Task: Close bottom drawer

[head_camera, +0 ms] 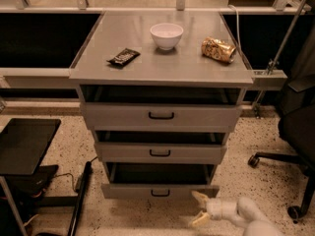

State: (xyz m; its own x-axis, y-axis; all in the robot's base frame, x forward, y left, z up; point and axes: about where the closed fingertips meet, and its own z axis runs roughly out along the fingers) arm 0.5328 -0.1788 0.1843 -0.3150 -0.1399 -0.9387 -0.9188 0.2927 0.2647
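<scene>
The bottom drawer (160,190) is the lowest of three grey drawers in the cabinet. It stands pulled out, with its dark tray showing behind the flat front, and has a small black loop handle (160,193). My gripper (199,208) is low at the right of the drawer front, just below and in front of its right corner. Its two pale fingers (199,196) are spread apart and hold nothing. The white arm (246,215) comes in from the bottom right.
The two upper drawers (161,116) (160,152) also stand partly out. On the cabinet top lie a white bowl (166,35), a dark wrapper (123,57) and a gold bag (218,49). An office chair (295,132) stands right; a black stand (24,146) left.
</scene>
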